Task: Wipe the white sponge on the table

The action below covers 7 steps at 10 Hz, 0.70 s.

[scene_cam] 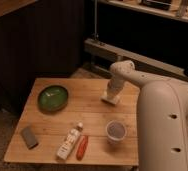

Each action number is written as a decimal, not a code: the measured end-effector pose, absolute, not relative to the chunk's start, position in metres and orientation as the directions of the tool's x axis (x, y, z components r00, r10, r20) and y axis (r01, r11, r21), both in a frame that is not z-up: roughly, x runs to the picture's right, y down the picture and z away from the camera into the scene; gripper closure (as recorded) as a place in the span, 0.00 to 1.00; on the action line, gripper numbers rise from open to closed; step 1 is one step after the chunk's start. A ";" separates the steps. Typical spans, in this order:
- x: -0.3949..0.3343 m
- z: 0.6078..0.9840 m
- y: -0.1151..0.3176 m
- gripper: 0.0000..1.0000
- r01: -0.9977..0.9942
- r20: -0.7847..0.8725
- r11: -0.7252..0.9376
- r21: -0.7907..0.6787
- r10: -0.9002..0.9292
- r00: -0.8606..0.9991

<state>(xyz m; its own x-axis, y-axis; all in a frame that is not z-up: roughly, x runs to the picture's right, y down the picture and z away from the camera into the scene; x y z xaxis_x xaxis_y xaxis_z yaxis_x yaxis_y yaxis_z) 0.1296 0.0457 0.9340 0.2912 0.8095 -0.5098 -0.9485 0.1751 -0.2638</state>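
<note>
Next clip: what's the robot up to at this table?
The robot's arm reaches over the far right of the table, with its tool down on the white sponge, apparently for wiping. A green bowl, grey block, white bottle, orange item and clear cup sit untouched.

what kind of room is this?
Likely a lab or test space: low light wooden plank table before dark shelving, set with a green bowl. The gripper presses the small white sponge.
</note>
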 end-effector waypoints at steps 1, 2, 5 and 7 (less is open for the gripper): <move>0.137 0.931 0.050 1.00 -0.957 -0.518 0.157 -0.245 0.813 0.266; 0.140 0.927 0.054 1.00 -0.962 -0.523 0.140 -0.234 0.816 0.246; 0.140 0.906 0.073 1.00 -0.969 -0.517 0.099 -0.227 0.831 0.206; 0.140 0.895 0.087 1.00 -0.969 -0.515 0.078 -0.233 0.836 0.191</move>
<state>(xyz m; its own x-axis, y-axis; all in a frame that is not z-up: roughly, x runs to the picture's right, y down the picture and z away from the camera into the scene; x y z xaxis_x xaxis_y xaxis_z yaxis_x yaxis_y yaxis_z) 0.1402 0.0872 0.8953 0.1906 0.8358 -0.5149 -0.9694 0.0775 -0.2330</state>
